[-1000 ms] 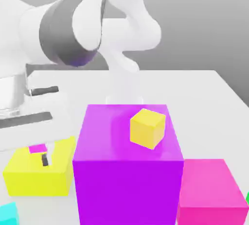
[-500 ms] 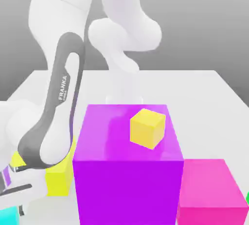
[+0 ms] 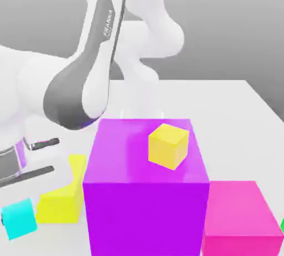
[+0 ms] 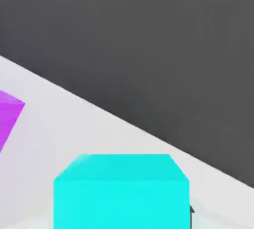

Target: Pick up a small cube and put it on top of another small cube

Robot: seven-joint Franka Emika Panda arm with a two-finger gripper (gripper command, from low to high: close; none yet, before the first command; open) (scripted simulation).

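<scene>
Tool [image 3: 33,158] shut, glossy purple block [image 3: 145,194], matte yellow cube [image 3: 168,145] atop

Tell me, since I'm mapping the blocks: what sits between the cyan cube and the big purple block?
In the exterior view, a yellow block lies between the cyan cube and the purple block.

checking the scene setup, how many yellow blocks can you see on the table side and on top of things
2. A small yellow cube sits on top of the big purple block. A larger yellow block rests on the table at the exterior view's left, beside the purple block. Others may be hidden behind the arm.
</scene>
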